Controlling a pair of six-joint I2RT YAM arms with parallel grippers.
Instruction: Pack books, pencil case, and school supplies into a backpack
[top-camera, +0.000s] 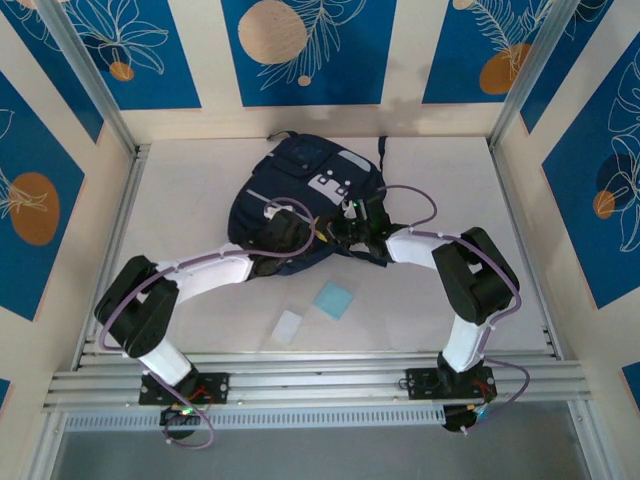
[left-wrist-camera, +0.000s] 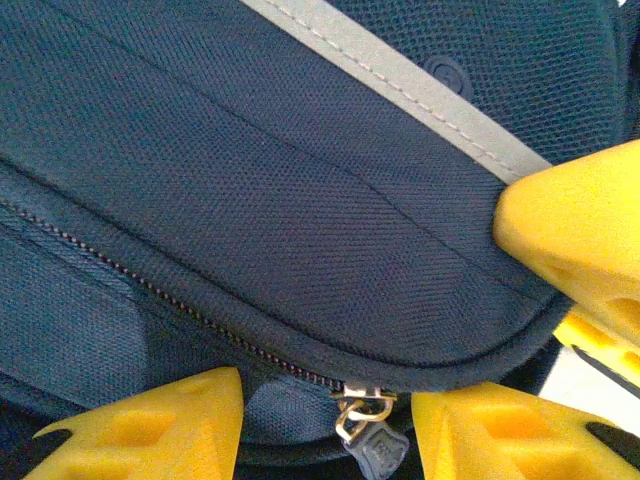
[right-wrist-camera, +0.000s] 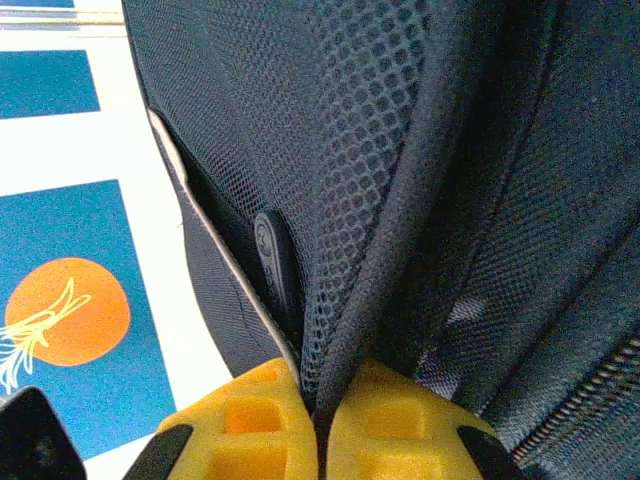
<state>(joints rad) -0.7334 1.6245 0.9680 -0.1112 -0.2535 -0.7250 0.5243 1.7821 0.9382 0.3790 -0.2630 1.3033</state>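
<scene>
Top view: backpack (top-camera: 300, 195) lies mid-table, toward the far edge. Both arms reach in to its near side. L gripper (top-camera: 303, 232) and R gripper (top-camera: 345, 228) sit v. close together on the near rim of the bag. Blue pad (top-camera: 334, 299) and white piece (top-camera: 288, 326) lie loose on the table (top-camera: 200, 200), btw the bag and the near edge, just apart from each other. Neither is packed yet.

L wrist view: L fingers (left-wrist-camera: 150, 430) stand apart at medium width and hold nothing. The zip pull (left-wrist-camera: 365, 425) hangs in the gap, touching neither pad. Zip looks closed along the seam to the left of the pull. Another yellow finger (left-wrist-camera: 580, 230) presses the fabric at the right, prob. R's.

R wrist view: R fingers (right-wrist-camera: 250, 410) are pinched tight on a thin fabric ridge of the bag, beside the mesh.

Risks, my read:
- Pull tab is small and dangling, so L may close on fabric or on nothing, and the zip won't move.
- R holds only a narrow fold. If L tugs hard it could slip out, and the whole bag then slides instead of opening.
- A sliding bag could drag toward the near edge, over the pad and white piece.
- The grippers are nearly touching, so a small misalignment could mean a finger clash.
- Loose fabric by the slider could jam the zip.
</scene>
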